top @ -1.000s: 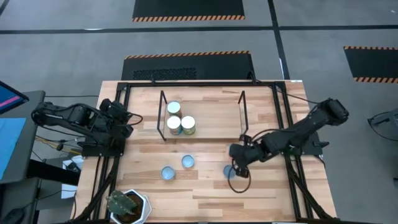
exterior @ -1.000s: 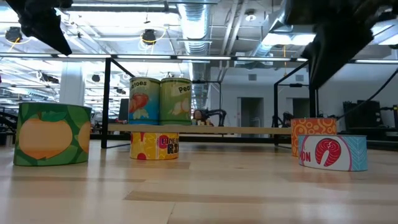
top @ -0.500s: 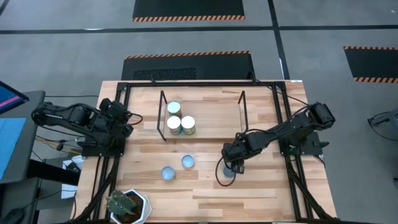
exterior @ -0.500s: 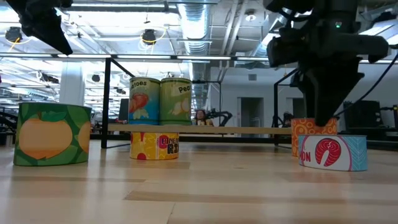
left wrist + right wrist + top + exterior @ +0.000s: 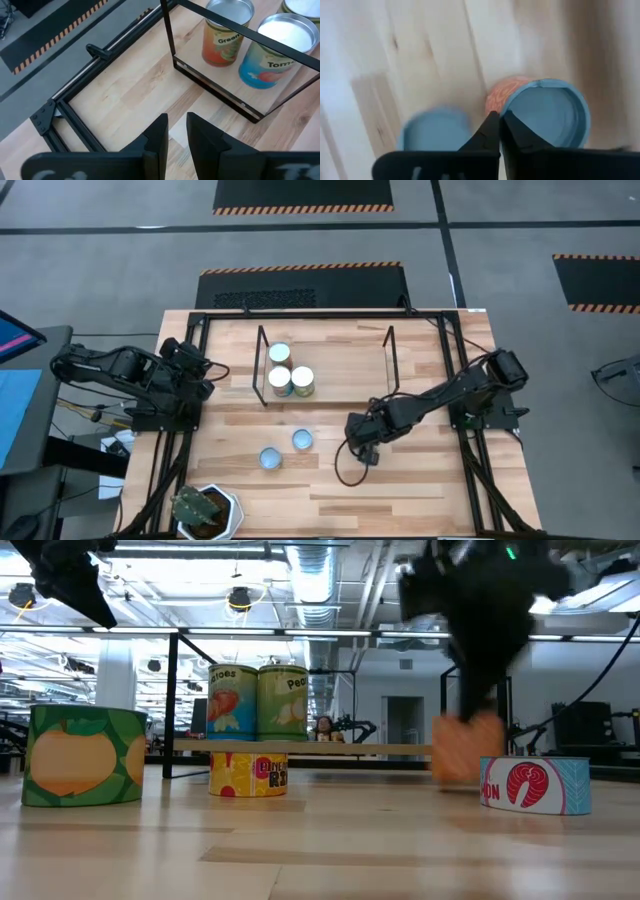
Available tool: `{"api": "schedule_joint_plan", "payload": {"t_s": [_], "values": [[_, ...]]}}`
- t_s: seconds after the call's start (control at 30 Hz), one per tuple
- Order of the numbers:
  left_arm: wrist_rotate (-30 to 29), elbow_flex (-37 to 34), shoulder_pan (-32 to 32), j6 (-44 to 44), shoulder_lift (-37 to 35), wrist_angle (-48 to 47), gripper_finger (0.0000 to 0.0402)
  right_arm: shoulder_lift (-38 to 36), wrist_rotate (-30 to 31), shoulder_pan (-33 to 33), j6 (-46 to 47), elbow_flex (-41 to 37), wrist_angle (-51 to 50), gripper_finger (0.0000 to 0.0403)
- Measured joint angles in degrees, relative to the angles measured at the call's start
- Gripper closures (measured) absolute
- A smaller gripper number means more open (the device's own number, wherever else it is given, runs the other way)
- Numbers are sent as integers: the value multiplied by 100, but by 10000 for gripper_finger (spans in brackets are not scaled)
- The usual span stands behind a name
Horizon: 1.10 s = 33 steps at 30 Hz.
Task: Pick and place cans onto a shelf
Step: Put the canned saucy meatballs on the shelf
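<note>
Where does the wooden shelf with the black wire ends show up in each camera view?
High view: shelf at the table's upper middle.
Low view: a thin board running level across mid-picture.
Left wrist view: upper right, behind its wire end.
Right wrist view: not in it.
Shared landmark: the cans standing on it.

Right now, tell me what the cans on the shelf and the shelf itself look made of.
The cans look like metal tins with dull silvery ribbed lids and glossy printed paper labels. The shelf looks like pale unfinished wood with visible grain, framed by thin black wire at each end, likely painted metal.
</note>
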Motion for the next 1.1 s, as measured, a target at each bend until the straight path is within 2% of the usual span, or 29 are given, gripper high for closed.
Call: {"api": "schedule_joint_plan", "payload": {"t_s": [0.2,0.33,0.53,0.73,0.83,0.93,1.1], "values": [[0,0,1,0,-1,0,341,-48,619,-381,-1176,1074,-401,397],[0,0,2,-2,0,0,341,-56,677,-981,-2036,1379,-240,396],[0,0,1,0,0,0,341,2,428,-2113,-2768,1374,-219,396],[-1,0,2,70,-2,0,341,231,-250,-2851,-3269,1364,263,398],[-49,0,2,85,0,0,341,496,-389,-3013,-3434,1387,536,395],[-146,0,0,99,2,-3,341,710,-197,-3088,-3591,1418,437,396],[-162,0,2,195,46,0,341,728,-238,-3114,-3661,1526,472,384]]}}
